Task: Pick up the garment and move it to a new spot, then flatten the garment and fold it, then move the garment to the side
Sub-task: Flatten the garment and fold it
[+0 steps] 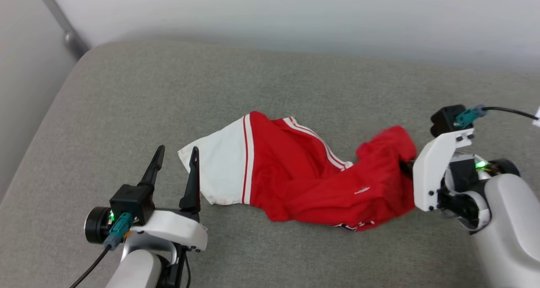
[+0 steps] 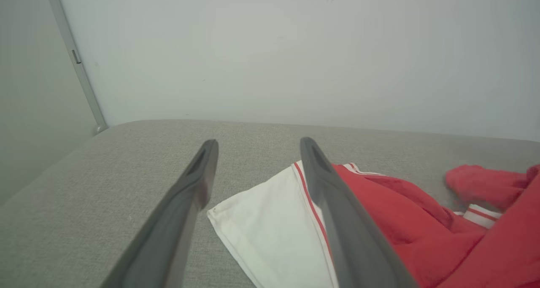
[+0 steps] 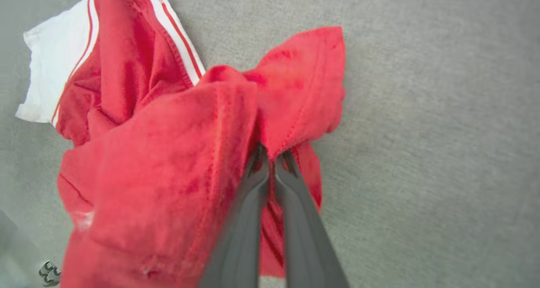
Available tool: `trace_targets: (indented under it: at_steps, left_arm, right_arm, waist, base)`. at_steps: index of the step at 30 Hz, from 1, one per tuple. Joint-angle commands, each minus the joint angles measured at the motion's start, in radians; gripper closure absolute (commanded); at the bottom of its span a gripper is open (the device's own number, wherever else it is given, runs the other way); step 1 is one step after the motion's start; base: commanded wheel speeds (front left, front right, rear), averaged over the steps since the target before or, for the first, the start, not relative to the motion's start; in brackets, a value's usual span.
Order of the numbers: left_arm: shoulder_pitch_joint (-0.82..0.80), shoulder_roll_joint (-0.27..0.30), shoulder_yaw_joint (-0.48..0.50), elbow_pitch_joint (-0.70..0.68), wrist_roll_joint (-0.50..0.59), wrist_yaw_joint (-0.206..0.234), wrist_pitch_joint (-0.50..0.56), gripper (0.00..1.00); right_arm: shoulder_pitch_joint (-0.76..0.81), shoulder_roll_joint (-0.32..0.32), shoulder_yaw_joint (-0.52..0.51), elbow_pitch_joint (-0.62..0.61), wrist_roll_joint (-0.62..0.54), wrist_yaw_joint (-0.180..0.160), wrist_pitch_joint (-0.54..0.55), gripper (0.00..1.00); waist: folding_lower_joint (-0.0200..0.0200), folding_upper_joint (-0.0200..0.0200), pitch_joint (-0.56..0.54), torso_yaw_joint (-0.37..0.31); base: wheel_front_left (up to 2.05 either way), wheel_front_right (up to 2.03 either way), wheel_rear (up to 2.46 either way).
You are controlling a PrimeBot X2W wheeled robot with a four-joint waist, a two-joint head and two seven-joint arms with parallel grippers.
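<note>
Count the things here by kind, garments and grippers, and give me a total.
Garment: 1
Grippers: 2, the left gripper open beside the white sleeve, the right gripper shut on the garment
Total: 3

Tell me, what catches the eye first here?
A crumpled red jersey lies across the grey cushion. The right gripper is shut on a red fold at the jersey's right end, and the left gripper stands open by its white sleeve.
</note>
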Motion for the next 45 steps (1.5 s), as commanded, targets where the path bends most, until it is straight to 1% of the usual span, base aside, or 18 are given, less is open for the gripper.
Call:
trace_targets:
  at_steps: [1, 5, 8, 12, 14, 16, 17, 20, 21, 22, 25, 29, 31, 33, 36, 39, 42, 45]
  left_arm:
    - [0.018, 0.005, 0.004, -0.003, 0.001, 0.007, -0.003, 0.0]
    - [0.051, 0.022, 0.011, -0.011, -0.004, 0.019, 0.008, 0.0]
    - [0.077, 0.03, 0.011, -0.022, -0.007, 0.029, 0.02, 0.0]
    - [0.108, 0.039, 0.01, -0.04, -0.007, 0.04, 0.036, 0.0]
    - [0.126, 0.046, 0.012, -0.046, -0.011, 0.046, 0.046, 0.0]
    - [0.139, 0.052, 0.013, -0.058, -0.014, 0.053, 0.055, 0.0]
    - [0.139, 0.052, 0.013, -0.058, -0.014, 0.053, 0.055, 0.0]
    - [0.157, 0.06, 0.015, -0.071, -0.016, 0.06, 0.07, 0.0]
    - [0.162, 0.064, 0.015, -0.075, -0.016, 0.06, 0.073, 0.0]
    - [0.167, 0.066, 0.016, -0.077, -0.018, 0.062, 0.077, 0.0]
    - [0.179, 0.074, 0.016, -0.083, -0.02, 0.068, 0.086, 0.0]
    - [0.192, 0.08, 0.019, -0.095, -0.023, 0.074, 0.091, 0.0]
    - [0.196, 0.081, 0.019, -0.101, -0.024, 0.079, 0.093, 0.0]
    - [0.196, 0.082, 0.019, -0.106, -0.027, 0.079, 0.094, 0.0]
    - [0.186, 0.08, 0.02, -0.113, -0.029, 0.082, 0.088, 0.0]
    - [0.16, 0.077, 0.015, -0.12, -0.025, 0.077, 0.083, 0.0]
    - [0.124, 0.069, 0.003, -0.126, -0.017, 0.067, 0.079, 0.0]
    - [0.082, 0.059, -0.009, -0.121, -0.013, 0.053, 0.066, 0.0]
  right_arm:
    - [0.029, -0.019, -0.006, -0.04, -0.01, 0.0, -0.023, 1.0]
    - [0.105, -0.046, -0.058, -0.178, -0.042, 0.0, -0.056, 1.0]
    - [0.214, -0.046, -0.128, -0.283, -0.078, 0.0, -0.053, 1.0]
    - [0.416, 0.009, -0.242, -0.404, -0.116, 0.0, -0.05, 1.0]
    - [0.531, 0.059, -0.29, -0.431, -0.132, 0.0, -0.046, 1.0]
    - [0.627, 0.097, -0.322, -0.437, -0.144, 0.0, -0.044, 1.0]
    - [0.627, 0.097, -0.322, -0.437, -0.144, 0.0, -0.044, 1.0]
    - [0.726, 0.138, -0.338, -0.407, -0.132, 0.0, -0.076, 1.0]
    - [0.746, 0.147, -0.331, -0.386, -0.126, 0.0, -0.092, 0.6]
    - [0.754, 0.152, -0.322, -0.371, -0.126, 0.0, -0.117, 0.0]
    - [0.743, 0.158, -0.307, -0.348, -0.1, 0.0, -0.217, 0.0]
    - [0.713, 0.16, -0.322, -0.369, -0.073, 0.0, -0.369, 0.0]
    - [0.696, 0.159, -0.336, -0.39, -0.073, 0.0, -0.427, 0.0]
    - [0.675, 0.16, -0.344, -0.403, -0.069, 0.0, -0.453, 0.0]
    - [0.617, 0.135, -0.37, -0.396, -0.081, 0.0, -0.437, 0.0]
    - [0.532, 0.093, -0.366, -0.349, -0.066, 0.0, -0.379, 0.0]
    - [0.432, 0.039, -0.335, -0.291, -0.051, 0.0, -0.28, 0.0]
    - [0.345, 0.0, -0.284, -0.251, -0.029, 0.0, -0.162, 0.0]
  waist:
    - [-0.0001, 0.0, -0.034, -0.033]
    - [-0.0001, 0.0, -0.077, -0.074]
    - [-0.0001, 0.0, -0.104, -0.101]
    - [-0.0001, 0.0, -0.132, -0.119]
    - [-0.0001, 0.0, -0.146, -0.127]
    - [-0.0001, 0.0, -0.15, -0.132]
    - [-0.0001, 0.0, -0.15, -0.132]
    - [-0.0001, 0.0, -0.151, -0.142]
    - [-0.0001, 0.0, -0.151, -0.146]
    - [-0.0001, 0.0, -0.151, -0.149]
    - [-0.0001, 0.0, -0.153, -0.159]
    - [-0.0001, 0.0, -0.156, -0.166]
    - [-0.0001, 0.0, -0.158, -0.168]
    - [-0.0001, 0.0, -0.158, -0.169]
    - [-0.0001, 0.0, -0.151, -0.167]
    - [-0.0001, 0.0, -0.128, -0.157]
    - [-0.0001, 0.0, -0.081, -0.13]
    - [-0.0001, 0.0, -0.034, -0.103]
  base:
    - [0.0, 0.0, 0.0]
    - [0.0, 0.0, 0.0]
    - [0.0, 0.0, 0.0]
    - [0.0, 0.0, 0.0]
    - [0.0, 0.0, 0.0]
    - [0.0, 0.0, 0.0]
    - [0.0, 0.0, 0.0]
    - [0.0, 0.0, 0.0]
    - [0.0, 0.0, 0.0]
    - [0.0, 0.0, 0.0]
    - [0.0, 0.0, 0.0]
    - [0.0, 0.0, 0.0]
    - [0.0, 0.0, 0.0]
    - [0.0, 0.0, 0.0]
    - [0.0, 0.0, 0.0]
    - [0.0, 0.0, 0.0]
    - [0.0, 0.0, 0.0]
    - [0.0, 0.0, 0.0]
